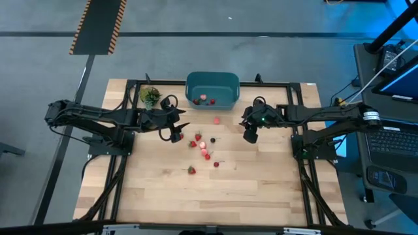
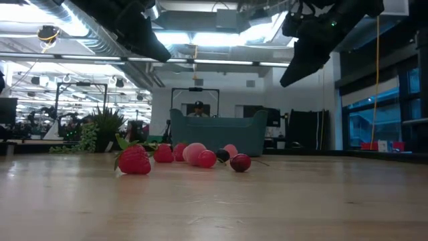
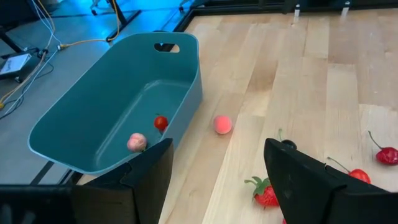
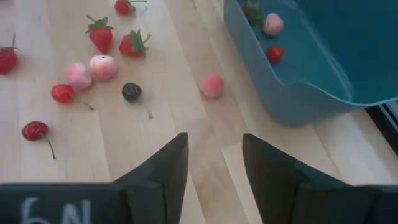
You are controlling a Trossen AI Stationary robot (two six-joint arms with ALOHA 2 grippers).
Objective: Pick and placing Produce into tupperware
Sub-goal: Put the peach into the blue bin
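Note:
The teal tub (image 1: 212, 90) stands at the table's far edge with three small pieces inside, among them a red one (image 3: 161, 122) and a pink one (image 3: 136, 142). Several red, pink and dark pieces (image 1: 204, 149) lie scattered on the wood near the middle. One pink piece (image 1: 217, 120) rests alone close to the tub's near wall. My left gripper (image 1: 177, 130) hovers open to the left of the scatter, and its fingers frame the pink piece (image 3: 222, 124). My right gripper (image 1: 250, 134) hovers open to the right, looking at the same piece (image 4: 212, 85).
A green leafy bunch (image 1: 150, 96) sits left of the tub at the far edge. Black frame rails (image 1: 121, 170) run along the table's left and right sides. Bare wood (image 1: 248, 196) stretches toward the near edge. In the low view both arms hang above the tabletop.

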